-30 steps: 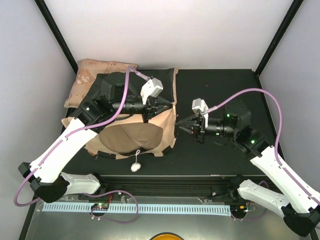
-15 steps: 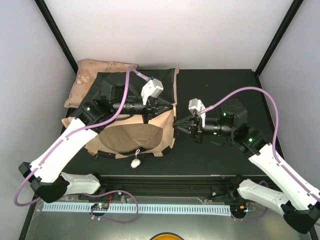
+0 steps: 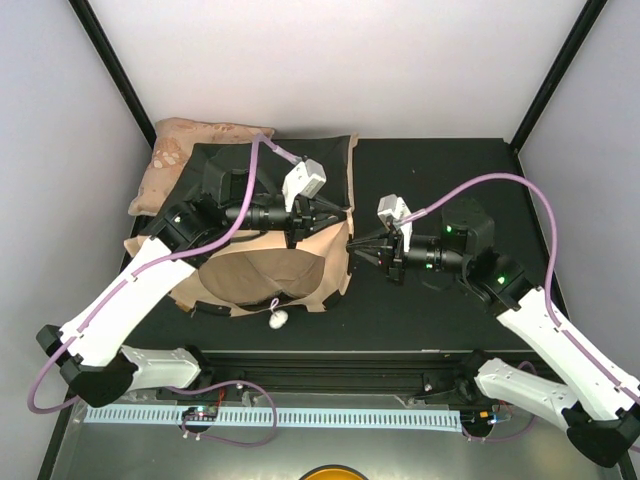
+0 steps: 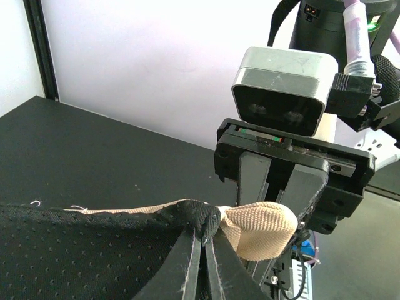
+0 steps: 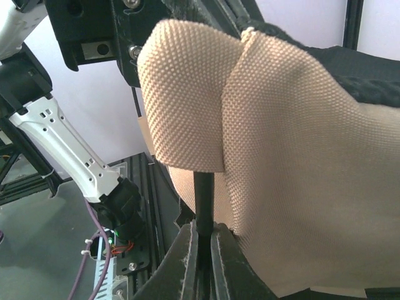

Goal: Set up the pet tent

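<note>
The pet tent [image 3: 262, 270] lies collapsed on the table's left half, tan canvas over a black floor [image 3: 300, 165]. Its white ball on a string [image 3: 279, 320] rests at the near edge. My left gripper [image 3: 335, 213] is shut on the tent's black corner seam [image 4: 199, 219] beside a tan pole sleeve [image 4: 262, 226]. My right gripper [image 3: 360, 246] faces it from the right, shut on a thin black pole [image 5: 203, 200] whose end goes into the tan sleeve [image 5: 187, 100]. The rest of the pole is hidden in the fabric.
A beige patterned pillow [image 3: 175, 160] lies at the back left, partly under the tent. Black frame posts [image 3: 110, 60] stand at the back corners. The table's right half [image 3: 470, 180] is bare black surface.
My right gripper moved only very slightly left at the tent's corner. The tent's right edge has shifted, and the white ball moved a little right and back.
</note>
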Controlling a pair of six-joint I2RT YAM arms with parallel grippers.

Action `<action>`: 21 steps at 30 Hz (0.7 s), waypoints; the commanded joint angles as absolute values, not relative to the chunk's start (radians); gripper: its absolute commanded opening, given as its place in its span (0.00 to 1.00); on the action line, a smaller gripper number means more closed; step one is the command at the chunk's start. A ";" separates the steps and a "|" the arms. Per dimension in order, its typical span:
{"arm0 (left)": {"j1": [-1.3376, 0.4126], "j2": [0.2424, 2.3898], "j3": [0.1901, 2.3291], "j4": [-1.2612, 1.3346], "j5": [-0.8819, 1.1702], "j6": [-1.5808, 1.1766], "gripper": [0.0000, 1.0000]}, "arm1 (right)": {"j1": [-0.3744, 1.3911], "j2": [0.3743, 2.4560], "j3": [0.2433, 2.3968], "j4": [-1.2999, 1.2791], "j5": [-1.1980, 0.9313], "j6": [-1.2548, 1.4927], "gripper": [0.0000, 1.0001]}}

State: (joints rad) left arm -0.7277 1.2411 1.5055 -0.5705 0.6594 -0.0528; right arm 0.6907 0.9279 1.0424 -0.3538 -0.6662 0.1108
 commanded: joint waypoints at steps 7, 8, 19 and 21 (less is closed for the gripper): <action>-0.739 1.219 1.507 -0.526 0.749 0.038 0.02 | 0.701 0.907 1.033 -0.370 -0.609 0.158 0.01; -0.743 1.222 1.507 -0.539 0.751 0.051 0.01 | 0.701 0.907 1.034 -0.366 -0.606 0.164 0.01; -0.835 1.267 1.501 -0.741 0.701 0.251 0.02 | 0.700 0.862 0.997 -0.248 -0.519 0.272 0.01; -0.852 1.275 1.508 -0.784 0.679 0.294 0.04 | 0.701 0.862 0.999 -0.249 -0.520 0.277 0.01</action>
State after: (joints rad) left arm -0.7952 1.2461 1.4952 -0.6647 0.6533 0.1772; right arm 0.6956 0.8570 1.0050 -0.3256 -0.5724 0.2283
